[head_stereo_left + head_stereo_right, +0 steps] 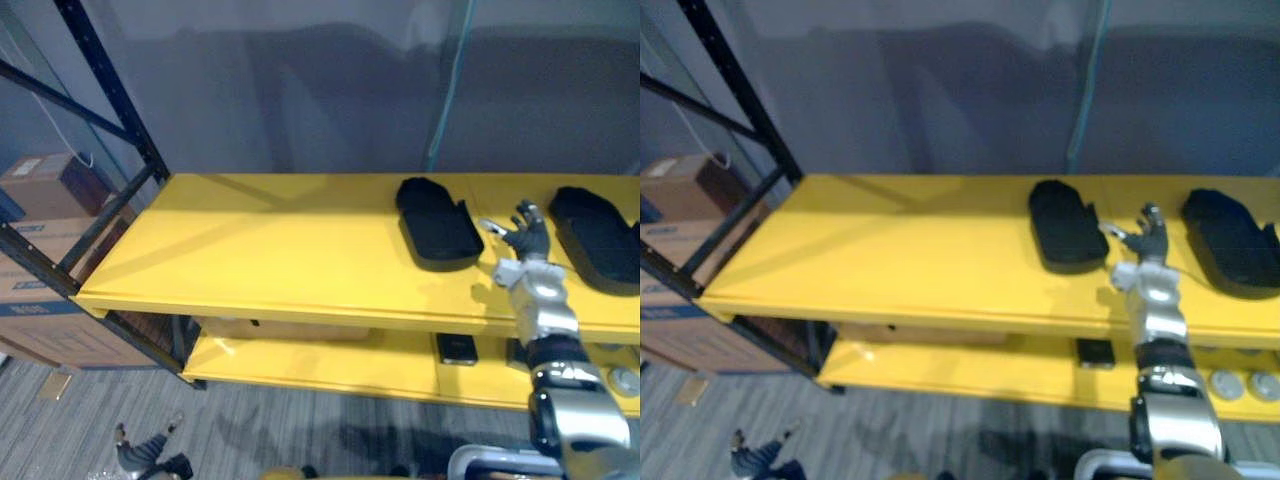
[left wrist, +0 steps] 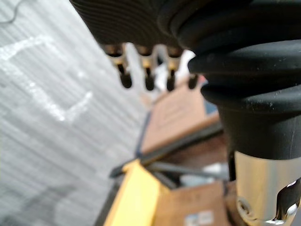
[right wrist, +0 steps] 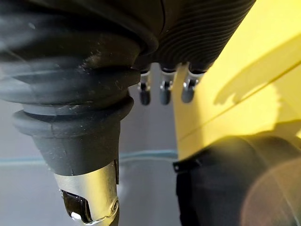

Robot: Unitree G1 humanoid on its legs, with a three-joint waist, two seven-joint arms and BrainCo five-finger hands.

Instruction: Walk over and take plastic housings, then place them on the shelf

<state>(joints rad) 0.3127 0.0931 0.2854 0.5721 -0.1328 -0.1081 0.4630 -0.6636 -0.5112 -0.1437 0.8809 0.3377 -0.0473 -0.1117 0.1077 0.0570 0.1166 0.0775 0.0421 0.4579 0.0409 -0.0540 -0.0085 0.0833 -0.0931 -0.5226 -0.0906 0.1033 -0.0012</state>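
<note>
**Two housings on the shelf, right hand empty between them**

Two black plastic housings lie on the yellow top shelf (image 1: 260,250) at its right end. The left housing (image 1: 438,225) and the right housing (image 1: 598,240) are well apart. The right hand (image 1: 527,238) is raised over the shelf between them, just beside the left housing's right edge. Its fingers are spread and it holds nothing. The right wrist view agrees: straight fingertips (image 3: 163,94) with nothing under them, and the dark housing lying past them on the yellow board.

The left hand (image 2: 149,75) hangs low at the robot's left side, above the grey floor and near the cardboard boxes (image 1: 50,250). Its fingers are relaxed and empty.

As things lie, the step looks like the end of a placement, with a part down and the hand free of it. I cannot tell whether more housings wait elsewhere.

If so, the next move calls for lifting the right hand straight up and back toward the near edge. That keeps it clear of both parts, so neither gets nudged. The robot then turns away to fetch another. The long bare stretch of shelf to the left offers room for it.
</note>
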